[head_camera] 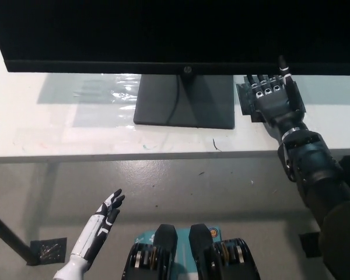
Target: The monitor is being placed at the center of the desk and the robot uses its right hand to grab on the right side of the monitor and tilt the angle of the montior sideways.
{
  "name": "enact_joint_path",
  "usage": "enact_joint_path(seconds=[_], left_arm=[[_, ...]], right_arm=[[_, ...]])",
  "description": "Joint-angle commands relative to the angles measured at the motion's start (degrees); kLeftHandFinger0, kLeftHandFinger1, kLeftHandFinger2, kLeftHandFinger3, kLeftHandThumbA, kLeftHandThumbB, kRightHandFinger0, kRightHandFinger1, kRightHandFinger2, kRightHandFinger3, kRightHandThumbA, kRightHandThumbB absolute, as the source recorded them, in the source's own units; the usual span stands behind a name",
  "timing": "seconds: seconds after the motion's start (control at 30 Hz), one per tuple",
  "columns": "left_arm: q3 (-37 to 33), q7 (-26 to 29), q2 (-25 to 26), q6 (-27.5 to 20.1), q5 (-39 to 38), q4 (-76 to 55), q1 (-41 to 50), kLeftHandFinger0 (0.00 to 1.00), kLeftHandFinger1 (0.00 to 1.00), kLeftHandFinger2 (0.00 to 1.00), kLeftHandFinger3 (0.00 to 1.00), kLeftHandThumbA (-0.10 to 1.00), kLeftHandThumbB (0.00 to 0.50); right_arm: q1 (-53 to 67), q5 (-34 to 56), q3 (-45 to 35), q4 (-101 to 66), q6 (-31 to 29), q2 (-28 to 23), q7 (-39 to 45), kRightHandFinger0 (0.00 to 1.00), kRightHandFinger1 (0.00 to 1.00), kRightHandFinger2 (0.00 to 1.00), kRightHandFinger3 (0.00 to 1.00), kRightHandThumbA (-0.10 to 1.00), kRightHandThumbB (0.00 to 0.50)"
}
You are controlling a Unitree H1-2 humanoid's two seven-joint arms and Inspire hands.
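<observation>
- We are reaching our right hand (274,102) under the monitor (175,35) bezel's right part; grip undeterminable.
- Monitor is standing mid-desk (58,125); bezel is showing "hp".
- Left hand (102,224) is hanging open, low.

The only mark I can read is the small round "hp" logo (187,69), pale against the dark lower bezel of the monitor (105,35), at the middle of that edge and directly above the monitor's stand (184,102). Nothing else carries text I can make out: the screen is black, and the stand shows no label.
</observation>
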Motion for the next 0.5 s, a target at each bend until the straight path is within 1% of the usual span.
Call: enact_joint_path(seconds=[0.0, 0.1, 0.33, 0.37, 0.47], left_arm=[[0.1, 0.43, 0.77, -2.25, -0.1, -1.24, -0.82, 1.0, 1.0, 1.0, 1.0, 1.0, 0.314], [-0.25, 0.7, 0.87, -2.25, 0.47, -1.32, -0.83, 1.0, 1.0, 1.0, 1.0, 1.0, 0.304], [-0.38, 0.6, 0.85, -2.25, 0.47, -1.13, -1.09, 1.0, 1.0, 1.0, 1.0, 1.0, 0.318], [-0.29, 0.23, 0.83, -2.25, 0.14, -1.12, -1.08, 1.0, 1.0, 1.0, 1.0, 1.0, 0.318], [-0.28, 0.18, 0.85, -2.25, 0.1, -1.11, -1.1, 1.0, 1.0, 1.0, 1.0, 1.0, 0.319]], right_arm=[[-5.25, -2.71, -0.47, 1.03, -1.85, -1.12, -8.16, 1.0, 1.0, 1.0, 1.0, 1.0, 0.35], [-5.86, -3.11, -0.8, 1.18, -1.83, -1.65, -8.5, 1.0, 1.0, 1.0, 1.0, 1.0, 0.344], [-7.33, -3.55, -1.92, 1.45, -1.79, -2.37, -10.63, 1.0, 1.0, 1.0, 1.0, 1.0, 0.352], [-7.39, -3.69, -1.95, 1.49, -1.9, -2.38, -11.02, 1.0, 1.0, 1.0, 1.0, 1.0, 0.344], [-7.4, -3.91, -2.17, 1.46, -1.89, -2.37, -11.17, 1.0, 1.0, 1.0, 1.0, 1.0, 0.344]])
